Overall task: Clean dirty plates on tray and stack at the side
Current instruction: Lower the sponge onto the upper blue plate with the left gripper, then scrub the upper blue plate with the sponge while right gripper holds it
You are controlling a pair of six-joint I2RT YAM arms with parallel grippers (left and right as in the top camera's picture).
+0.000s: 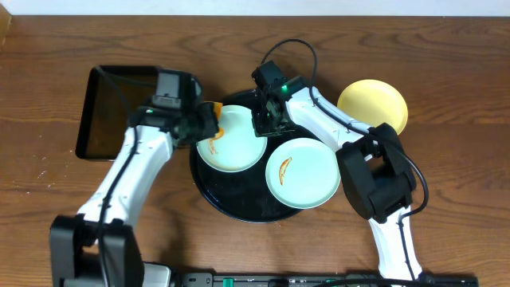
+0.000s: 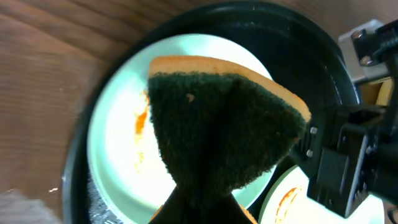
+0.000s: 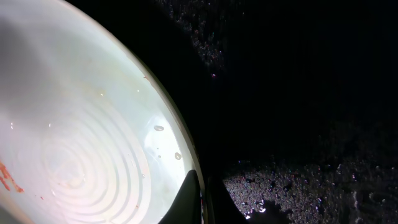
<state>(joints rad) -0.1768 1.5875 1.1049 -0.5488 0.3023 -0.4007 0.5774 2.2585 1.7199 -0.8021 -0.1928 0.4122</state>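
Note:
Two pale mint-blue plates lie on the round black tray (image 1: 239, 206). The left plate (image 1: 231, 142) has an orange smear (image 2: 140, 121); the right plate (image 1: 303, 172) has one too. My left gripper (image 1: 203, 122) is shut on a yellow sponge with a dark green scouring face (image 2: 224, 127), held over the left plate (image 2: 118, 149). My right gripper (image 1: 263, 126) is shut on the right rim of that same plate (image 3: 81, 137), one finger on the plate's inside (image 3: 186, 199). The pale yellow plate (image 1: 372, 104) sits on the table at the right, off the tray.
A rectangular black tray (image 1: 111, 112) lies on the wooden table at the left. The right arm's base and link (image 1: 382, 175) reach over the table next to the round tray. The round tray floor is wet and speckled (image 3: 298, 186).

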